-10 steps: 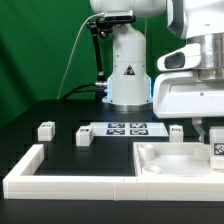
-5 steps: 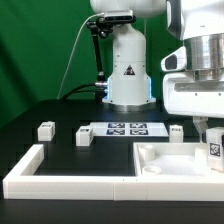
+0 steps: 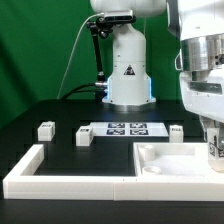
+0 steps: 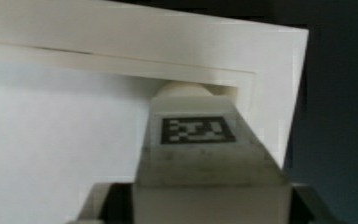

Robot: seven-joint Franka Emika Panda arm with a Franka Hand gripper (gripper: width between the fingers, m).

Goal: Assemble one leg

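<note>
Leg (image 4: 202,140), tag toward the wrist camera, is clamped between the fingers of the gripper (image 4: 197,205) over a corner of the tray-like part (image 3: 165,160). Since a second ago the arm has shifted toward the exterior view's right.

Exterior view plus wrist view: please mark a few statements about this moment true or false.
1. The gripper is shut on a leg. True.
2. The marker board lies inside the tray. False: it lies on the table, behind the tray.
3. Three loose legs stand on the table. True.
4. The gripper is above the border wall. False: it is over the tray, at the exterior view's right.
</note>
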